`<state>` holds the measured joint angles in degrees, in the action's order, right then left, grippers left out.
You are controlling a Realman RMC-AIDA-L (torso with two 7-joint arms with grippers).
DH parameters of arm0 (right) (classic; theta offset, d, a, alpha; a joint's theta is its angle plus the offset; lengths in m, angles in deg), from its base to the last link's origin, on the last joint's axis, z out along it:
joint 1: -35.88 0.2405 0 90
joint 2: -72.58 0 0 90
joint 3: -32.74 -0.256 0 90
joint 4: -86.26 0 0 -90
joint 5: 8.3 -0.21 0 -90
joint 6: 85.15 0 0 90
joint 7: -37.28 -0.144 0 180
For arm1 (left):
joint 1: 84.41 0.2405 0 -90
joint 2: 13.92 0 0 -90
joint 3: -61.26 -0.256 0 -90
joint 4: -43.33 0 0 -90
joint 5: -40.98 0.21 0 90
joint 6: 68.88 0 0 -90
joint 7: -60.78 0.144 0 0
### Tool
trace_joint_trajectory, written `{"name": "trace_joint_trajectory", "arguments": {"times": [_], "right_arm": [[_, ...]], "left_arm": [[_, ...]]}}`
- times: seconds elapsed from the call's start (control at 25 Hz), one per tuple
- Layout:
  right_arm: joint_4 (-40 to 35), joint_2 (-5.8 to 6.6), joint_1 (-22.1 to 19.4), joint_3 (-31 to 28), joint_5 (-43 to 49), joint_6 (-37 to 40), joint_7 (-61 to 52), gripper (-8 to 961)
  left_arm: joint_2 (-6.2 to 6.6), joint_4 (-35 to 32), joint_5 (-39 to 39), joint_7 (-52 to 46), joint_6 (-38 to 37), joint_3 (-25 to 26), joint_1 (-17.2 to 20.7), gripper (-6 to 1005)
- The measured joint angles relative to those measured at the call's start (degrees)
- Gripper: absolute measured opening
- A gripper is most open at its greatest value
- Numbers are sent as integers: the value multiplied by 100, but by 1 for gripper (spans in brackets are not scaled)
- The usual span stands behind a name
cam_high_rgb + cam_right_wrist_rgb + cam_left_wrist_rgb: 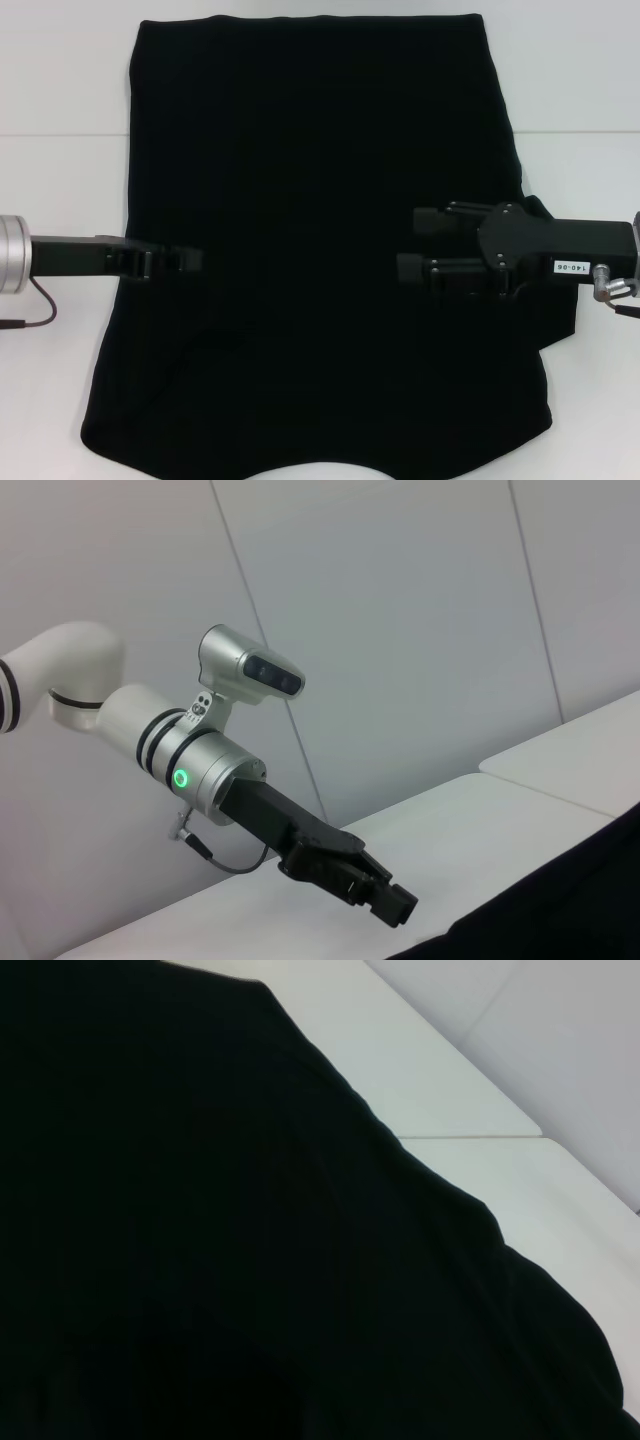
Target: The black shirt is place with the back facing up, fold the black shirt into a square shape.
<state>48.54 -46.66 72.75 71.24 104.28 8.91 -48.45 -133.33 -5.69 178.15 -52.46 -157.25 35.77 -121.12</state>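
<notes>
The black shirt point(320, 150) lies spread flat on the white table point(60, 190), plain side up, with no letters showing. It fills most of the head view. My left gripper point(195, 260) reaches in over the shirt's left edge, shut and empty. It also shows in the right wrist view point(400, 908), just above the fabric point(570, 900). My right gripper point(408, 243) is open over the right half of the shirt and holds nothing. The left wrist view shows only the black cloth point(200, 1210) close up and the table beyond it.
Bare white table top lies to the left and right of the shirt point(590, 170). A seam between table panels runs across the back point(570, 133). A light wall stands behind the table point(400, 630).
</notes>
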Motion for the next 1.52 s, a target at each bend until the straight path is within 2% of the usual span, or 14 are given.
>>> {"name": "trace_joint_trajectory", "arguments": {"times": [0.12,0.2,0.36,0.44,0.6,0.64,0.76,0.8,0.88,1.0,1.12,1.28,1.52], "right_arm": [[-8,27,-4,0,-26,4,-20,836],[-8,55,-14,0,-112,18,-28,833],[-10,179,-59,-58,-318,37,-157,829],[-14,299,-70,-193,-343,-65,-545,827],[-17,665,-51,-183,-152,-533,-1951,822],[-22,771,-20,-160,-1,-602,-2331,821],[-117,952,95,-140,653,-662,-3319,818],[-187,979,122,-140,911,-662,-3600,817],[-447,1008,157,-140,1514,-626,-4180,814],[-783,1030,161,-138,2246,-481,-4786,811],[-840,1091,159,-140,2580,-392,-5143,808],[-830,1108,165,-137,2923,-461,-5432,803],[-761,1034,312,-90,3485,-758,-5724,796]], "left_arm": [[-42,-48,-104,31,-5,-43,41,147],[-7,-30,-378,113,-98,-39,107,160],[60,122,-904,492,-386,-50,242,357],[65,238,-1092,784,-612,-53,272,399],[57,875,-1396,2009,-1147,-93,222,483],[34,1073,-1424,2424,-1235,-133,188,504],[-90,1370,-1433,3465,-1357,-282,141,567],[-156,1402,-1422,3740,-1363,-338,140,588],[-255,1402,-1404,4130,-1347,-490,156,695],[-328,1392,-1397,4493,-1303,-759,186,855],[-346,1392,-1394,4609,-1255,-893,188,901],[-359,1402,-1392,4632,-1176,-954,177,948],[-337,1417,-1392,4636,-1162,-979,150,949]]}}
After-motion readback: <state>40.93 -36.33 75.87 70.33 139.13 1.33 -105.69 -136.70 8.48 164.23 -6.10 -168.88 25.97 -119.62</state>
